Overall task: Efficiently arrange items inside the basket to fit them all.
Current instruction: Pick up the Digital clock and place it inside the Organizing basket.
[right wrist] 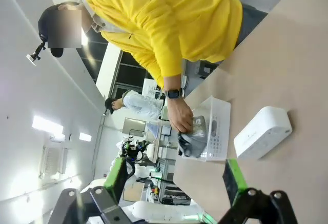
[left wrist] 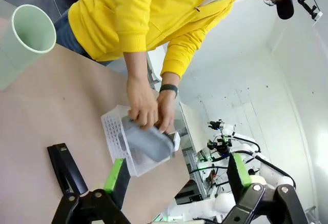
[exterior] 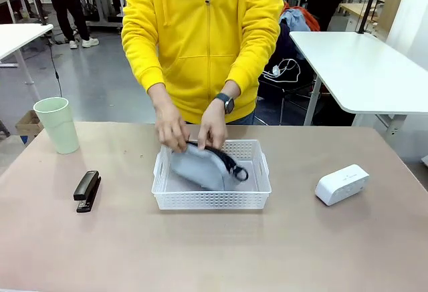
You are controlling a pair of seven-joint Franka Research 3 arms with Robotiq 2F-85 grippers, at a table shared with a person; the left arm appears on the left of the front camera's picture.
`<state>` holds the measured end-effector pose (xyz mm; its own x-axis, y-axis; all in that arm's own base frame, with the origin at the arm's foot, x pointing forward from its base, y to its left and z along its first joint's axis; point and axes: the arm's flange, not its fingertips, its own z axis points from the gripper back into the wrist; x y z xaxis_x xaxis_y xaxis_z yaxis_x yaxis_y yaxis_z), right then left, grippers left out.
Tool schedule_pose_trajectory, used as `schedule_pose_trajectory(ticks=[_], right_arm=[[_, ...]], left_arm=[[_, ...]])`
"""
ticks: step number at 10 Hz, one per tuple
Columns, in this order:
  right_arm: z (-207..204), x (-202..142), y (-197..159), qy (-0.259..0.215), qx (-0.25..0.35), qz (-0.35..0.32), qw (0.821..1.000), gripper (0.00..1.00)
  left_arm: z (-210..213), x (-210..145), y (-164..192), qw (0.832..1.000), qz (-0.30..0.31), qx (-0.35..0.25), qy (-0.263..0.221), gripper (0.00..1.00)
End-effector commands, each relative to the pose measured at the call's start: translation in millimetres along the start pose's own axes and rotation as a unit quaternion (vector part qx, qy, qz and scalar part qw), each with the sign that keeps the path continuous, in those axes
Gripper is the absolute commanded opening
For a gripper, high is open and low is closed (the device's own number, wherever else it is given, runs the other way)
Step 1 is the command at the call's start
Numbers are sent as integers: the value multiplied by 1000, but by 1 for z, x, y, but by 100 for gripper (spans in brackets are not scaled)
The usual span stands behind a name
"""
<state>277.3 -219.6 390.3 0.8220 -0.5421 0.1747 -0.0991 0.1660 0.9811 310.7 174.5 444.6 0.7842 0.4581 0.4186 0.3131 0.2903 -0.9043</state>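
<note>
A person in a yellow hoodie holds the grey pouch (exterior: 200, 165) with both hands inside the white basket (exterior: 211, 200) at the table's middle; its black zipper ring hangs to the right. The pale green cup (exterior: 57, 125) stands upright at the far left, the black stapler (exterior: 87, 190) lies left of the basket, and the white boxy device (exterior: 342, 184) sits to its right. My left gripper (left wrist: 177, 175) is open above the table, with the stapler (left wrist: 65, 167), basket (left wrist: 117, 137) and cup (left wrist: 33, 28) ahead. My right gripper (right wrist: 174, 178) is open, facing the device (right wrist: 262, 131) and basket (right wrist: 218, 126).
The brown table (exterior: 214, 252) has free room in front of the basket and at both near corners. White tables (exterior: 364, 65) stand behind the person, and other people show in the background.
</note>
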Motion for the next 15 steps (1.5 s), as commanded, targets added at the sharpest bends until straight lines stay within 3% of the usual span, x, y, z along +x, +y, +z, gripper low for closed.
schedule_pose_trajectory(ticks=[1,5,6,7,9,10,12,14,15], right_arm=[[0,-4,1,9,21,-2,1000,100],[-3,-2,0,11,14,-4,1000,100],[-12,-7,11,36,-14,18,999,100],[-28,-9,27,60,-54,37,996,100],[-94,-25,61,102,-225,85,965,100],[-120,-34,71,125,-294,131,939,100],[-167,-53,85,165,-417,213,868,100],[-212,-71,88,203,-527,271,779,100],[-228,-79,84,240,-551,287,746,100]], left_arm=[[4,-3,-1,1000,1,-15,3,100],[4,-3,-1,1000,1,-15,3,100],[4,-3,-1,1000,1,-15,3,100],[4,-3,-1,1000,1,-15,3,100],[4,-3,-1,1000,1,-15,3,100],[4,-3,-1,1000,1,-15,3,100],[4,-3,-1,1000,1,-15,3,100],[4,-3,-1,1000,1,-15,3,100],[4,-3,-1,1000,1,-15,3,100]])
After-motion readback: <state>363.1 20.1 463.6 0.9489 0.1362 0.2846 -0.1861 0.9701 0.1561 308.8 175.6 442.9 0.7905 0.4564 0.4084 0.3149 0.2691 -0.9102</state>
